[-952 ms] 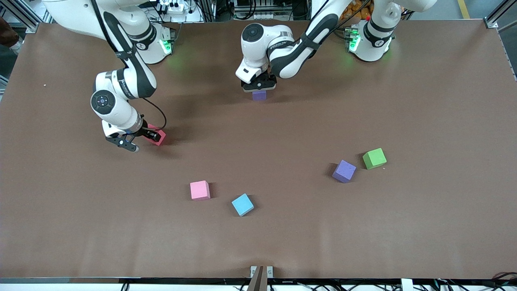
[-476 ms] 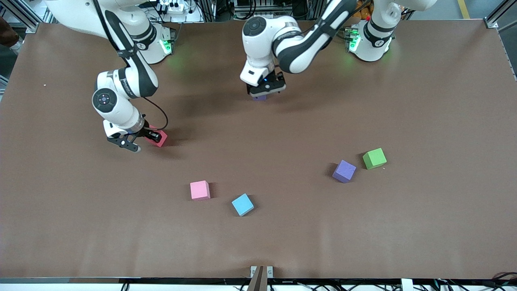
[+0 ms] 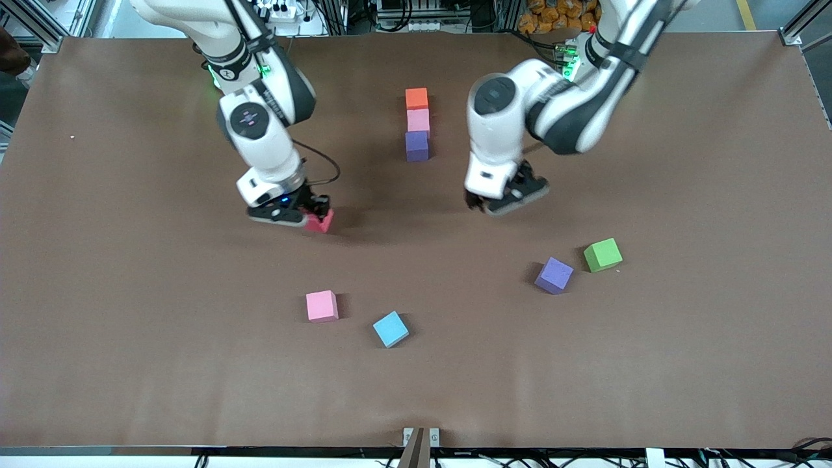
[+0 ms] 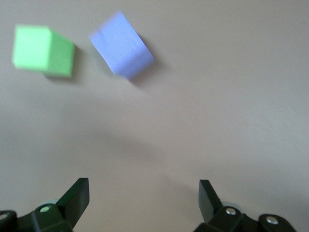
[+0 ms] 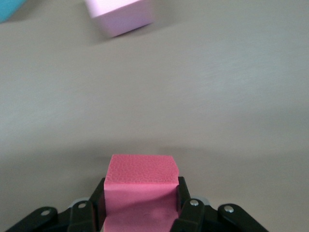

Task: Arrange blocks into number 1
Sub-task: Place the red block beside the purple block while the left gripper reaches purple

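Observation:
Orange block [image 3: 416, 98], pink block [image 3: 418, 119] and purple block [image 3: 416, 145] lie touching in a straight column near the arms' bases. My right gripper [image 3: 311, 216] [image 5: 140, 205] is shut on the red block [image 3: 320, 221] [image 5: 140, 183], held well above bare table beside the column. Over bare tabletop, the left gripper [image 3: 506, 200] [image 4: 144, 198] hangs open with nothing between its fingers. Its wrist view shows the loose purple block [image 3: 554, 275] [image 4: 122, 45] and green block [image 3: 602, 255] [image 4: 42, 50]. A second pink block [image 3: 322, 306] [image 5: 120, 14] and the blue block [image 3: 390, 329] lie nearer the front camera.
The brown tabletop [image 3: 682, 162] carries nothing but the blocks. Wide bare stretches lie toward both ends and along the front edge. A small metal bracket [image 3: 420, 437] sits at the middle of the front edge.
The left gripper let go of the purple block at the column's end, opened and swung away toward the loose purple and green blocks. The right gripper carried the red block toward the table's middle.

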`<state>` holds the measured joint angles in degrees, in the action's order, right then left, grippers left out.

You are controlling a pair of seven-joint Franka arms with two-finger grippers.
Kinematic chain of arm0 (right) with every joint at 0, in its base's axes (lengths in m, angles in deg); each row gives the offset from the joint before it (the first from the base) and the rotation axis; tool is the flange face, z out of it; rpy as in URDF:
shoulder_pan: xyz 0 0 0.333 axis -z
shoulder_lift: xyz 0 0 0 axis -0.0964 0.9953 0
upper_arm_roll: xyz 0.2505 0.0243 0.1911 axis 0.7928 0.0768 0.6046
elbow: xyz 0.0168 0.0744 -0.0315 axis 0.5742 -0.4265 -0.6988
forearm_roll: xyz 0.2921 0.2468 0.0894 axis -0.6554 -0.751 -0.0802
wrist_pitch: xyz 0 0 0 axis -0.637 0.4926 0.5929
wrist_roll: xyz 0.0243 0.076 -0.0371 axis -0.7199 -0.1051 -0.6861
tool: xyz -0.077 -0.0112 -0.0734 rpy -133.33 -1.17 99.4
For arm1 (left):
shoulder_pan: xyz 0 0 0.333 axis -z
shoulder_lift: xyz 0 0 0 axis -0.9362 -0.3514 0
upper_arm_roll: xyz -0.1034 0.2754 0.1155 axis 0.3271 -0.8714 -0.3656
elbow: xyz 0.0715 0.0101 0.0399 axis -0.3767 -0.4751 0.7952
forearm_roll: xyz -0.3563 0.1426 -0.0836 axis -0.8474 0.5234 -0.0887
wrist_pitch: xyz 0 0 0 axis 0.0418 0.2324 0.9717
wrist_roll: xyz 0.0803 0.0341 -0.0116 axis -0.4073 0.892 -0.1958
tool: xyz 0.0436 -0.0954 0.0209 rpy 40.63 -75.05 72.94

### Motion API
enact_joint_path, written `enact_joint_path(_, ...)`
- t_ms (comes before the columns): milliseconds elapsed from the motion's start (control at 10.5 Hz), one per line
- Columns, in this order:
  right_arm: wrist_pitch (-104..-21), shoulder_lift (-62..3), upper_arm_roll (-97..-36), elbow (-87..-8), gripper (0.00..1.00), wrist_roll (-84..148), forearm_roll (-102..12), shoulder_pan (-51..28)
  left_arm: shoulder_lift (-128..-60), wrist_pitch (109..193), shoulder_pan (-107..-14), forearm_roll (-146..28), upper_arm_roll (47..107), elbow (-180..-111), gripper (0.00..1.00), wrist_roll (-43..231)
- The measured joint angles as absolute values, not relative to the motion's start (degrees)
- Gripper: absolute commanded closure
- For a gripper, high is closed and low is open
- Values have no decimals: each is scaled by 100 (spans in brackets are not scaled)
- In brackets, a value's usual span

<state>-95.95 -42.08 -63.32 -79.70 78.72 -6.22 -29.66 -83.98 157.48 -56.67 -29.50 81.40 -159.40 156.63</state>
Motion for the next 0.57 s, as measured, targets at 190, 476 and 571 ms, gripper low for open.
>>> enact_joint_path(190, -9356, -3908, -6329, -7535, 59, 8339, -618, -3760, -8398, 15787, -5934, -3032, 7492, -15803, 0, 14647)
enact_joint_path(476, -9226, -3005, -6327, -6538, 59, 8811, -616, -4697, -8552, 15890, -5943, -4011, 6582, -15459, 0, 13588)
enact_joint_path(571, -9220, -2773, -6328, -6338, 59, 8848, -616, -4863, -8687, 15935, -5939, -4147, 6475, -15362, 0, 13531)
